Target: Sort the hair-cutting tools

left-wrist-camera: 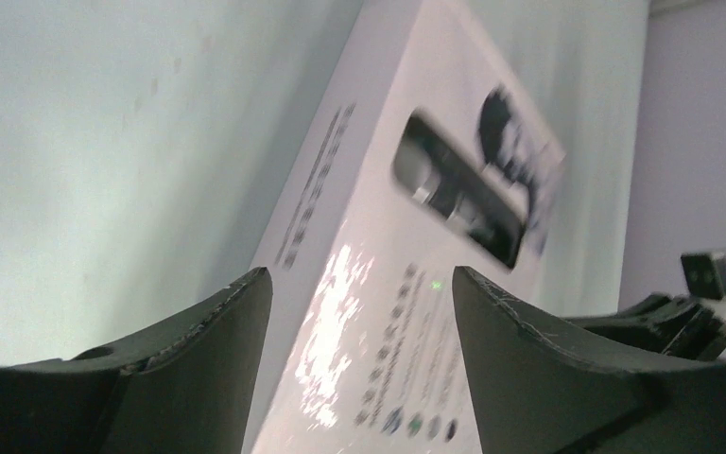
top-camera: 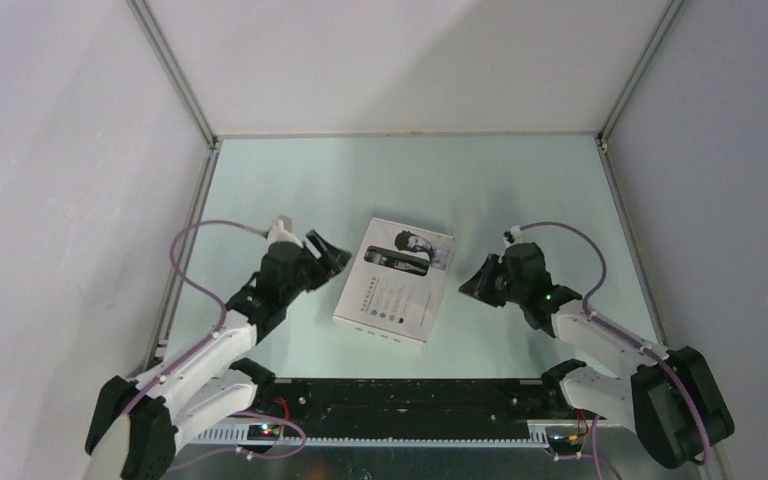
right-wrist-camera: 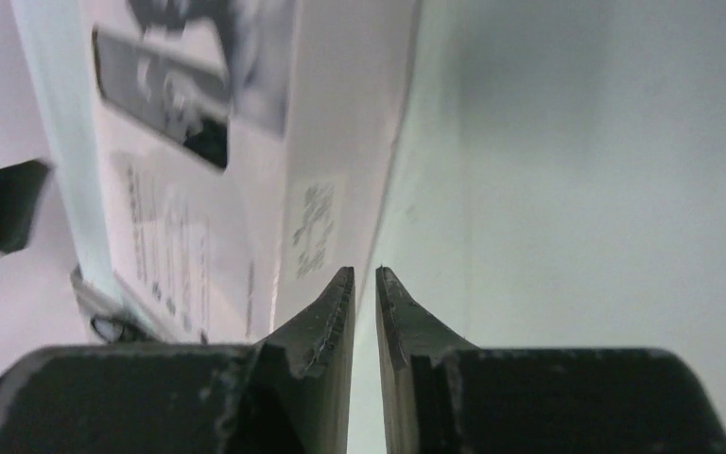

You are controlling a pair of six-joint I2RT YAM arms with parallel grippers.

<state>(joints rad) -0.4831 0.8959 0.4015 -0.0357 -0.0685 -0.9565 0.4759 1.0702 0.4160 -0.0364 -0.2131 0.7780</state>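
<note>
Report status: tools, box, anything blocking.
Left tool open, empty, at the box's left edge. Right tool nearly shut, empty, off its right side. Box closed, flat on the table. Nothing blocking.

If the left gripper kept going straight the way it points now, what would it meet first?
Most likely the white box. In the left wrist view the left gripper has its open fingers framing the box's near long edge, with nothing between. How much gap remains is hard to judge.

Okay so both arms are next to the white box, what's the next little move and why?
Probably ease the left gripper forward onto the closed white box: its jaws stand wide, lined up with the box's near edge, while the right gripper is nearly shut beside it.
</note>
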